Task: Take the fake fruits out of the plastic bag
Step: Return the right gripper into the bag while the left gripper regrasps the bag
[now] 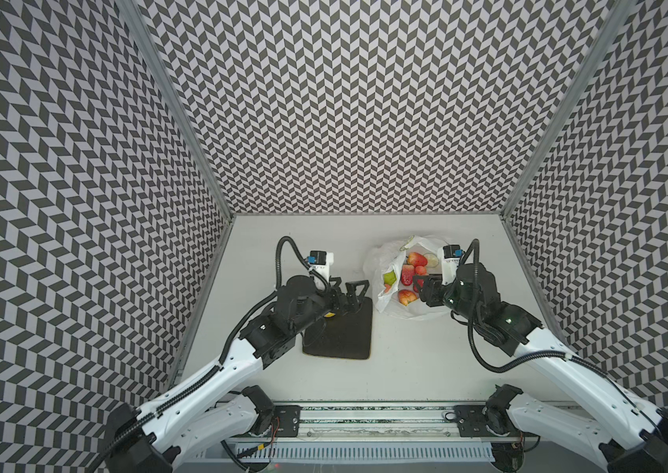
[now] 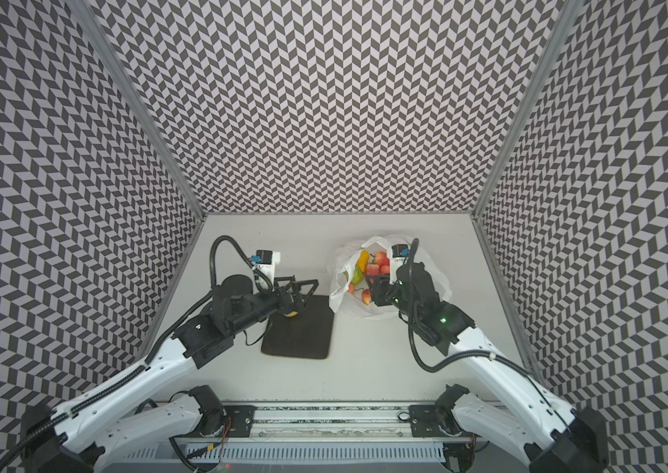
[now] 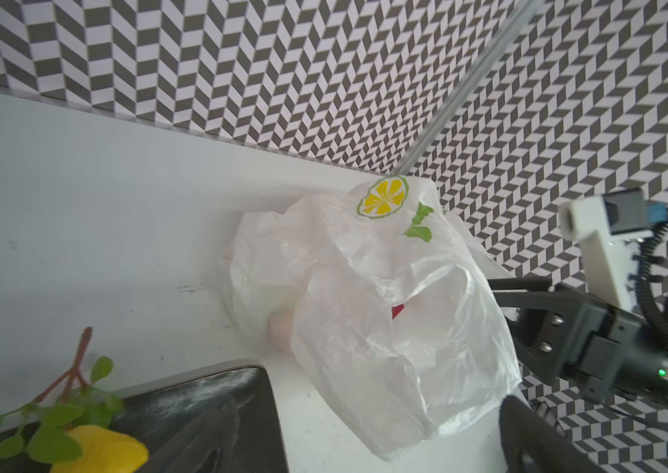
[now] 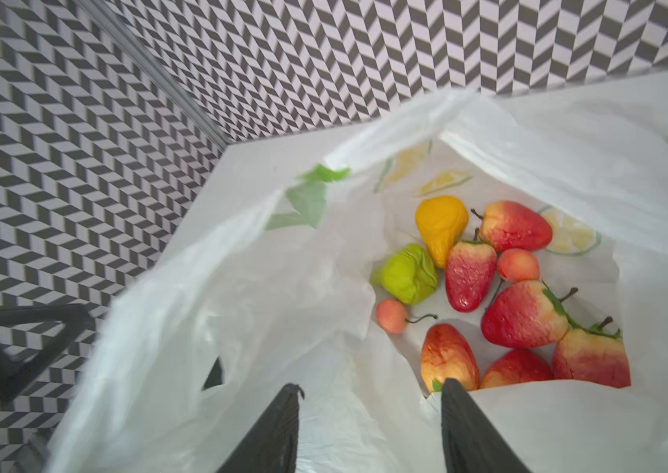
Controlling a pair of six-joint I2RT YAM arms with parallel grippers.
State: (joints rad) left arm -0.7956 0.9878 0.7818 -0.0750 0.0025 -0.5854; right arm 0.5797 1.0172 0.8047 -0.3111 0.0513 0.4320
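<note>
The plastic bag (image 1: 377, 262) (image 3: 385, 327) lies open at the back right of the table, white with lemon prints. Inside lie the fake fruits: several red strawberries (image 4: 469, 274), an orange pear (image 4: 441, 225), a lime-green pear (image 4: 408, 274) and red-yellow peaches (image 4: 447, 356). My right gripper (image 1: 420, 284) (image 4: 371, 385) hovers at the bag's mouth, jaws apart with a fold of bag film between them, touching no fruit. A yellow lemon (image 3: 103, 450) (image 2: 290, 314) with a leafy twig rests on the dark plate. My left gripper (image 1: 348, 288) stands open above that plate's far edge, empty.
The dark square plate (image 1: 344, 336) sits left of centre on the white table (image 1: 406, 368). Patterned walls close in the back and both sides. The bag stands near the right wall, a short gap from the plate's far right corner.
</note>
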